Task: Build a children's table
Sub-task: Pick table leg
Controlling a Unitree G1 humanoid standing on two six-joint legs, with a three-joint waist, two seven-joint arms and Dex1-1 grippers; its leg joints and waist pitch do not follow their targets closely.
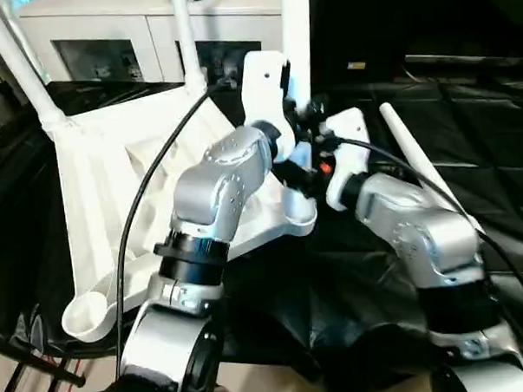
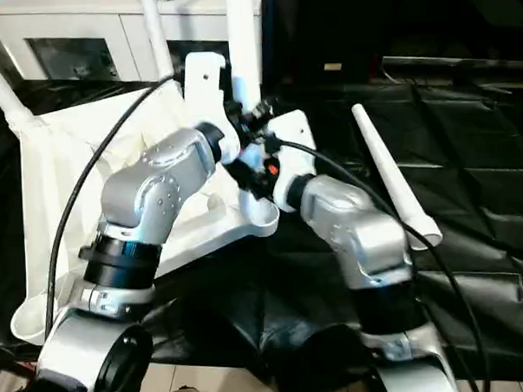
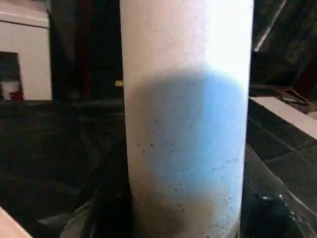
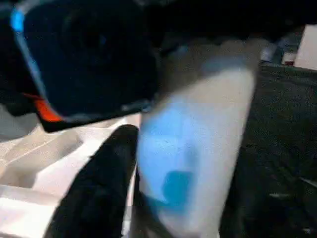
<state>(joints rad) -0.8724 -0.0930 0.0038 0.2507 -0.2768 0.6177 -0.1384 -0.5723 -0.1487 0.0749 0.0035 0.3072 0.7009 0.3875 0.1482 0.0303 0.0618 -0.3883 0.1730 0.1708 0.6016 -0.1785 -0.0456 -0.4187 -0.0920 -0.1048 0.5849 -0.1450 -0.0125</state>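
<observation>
The tabletop [image 1: 113, 185] lay upside down on the black-draped table [image 1: 484, 134], ribbed underside up, lying flat; white plastic, rounded sockets at the corners. The near left socket [image 1: 89, 312] was empty and open. Three legs stood in sockets with their long axes running upward out of the top of the head views: the far left leg [image 1: 17, 59] leaning up and left, the far middle leg [image 1: 185, 34] nearly upright, and the gripped leg [image 1: 296, 38] upright at the near right corner socket [image 1: 293, 216]. The loose leg [image 2: 391, 177] lay flat on the table to the right, its long axis running from far-left to near-right, its tapered end pointing away from the robot. All legs were plain white tubes.

The left gripper [image 1: 297, 116] and right gripper [image 1: 316, 154] both met at the gripped leg just above the socket. In the left wrist view this leg sat right up against the camera, so the left gripper looked clenched around it. For the right gripper, one black finger [image 4: 99, 183] lay against the leg; grasp cannot be told.
</observation>
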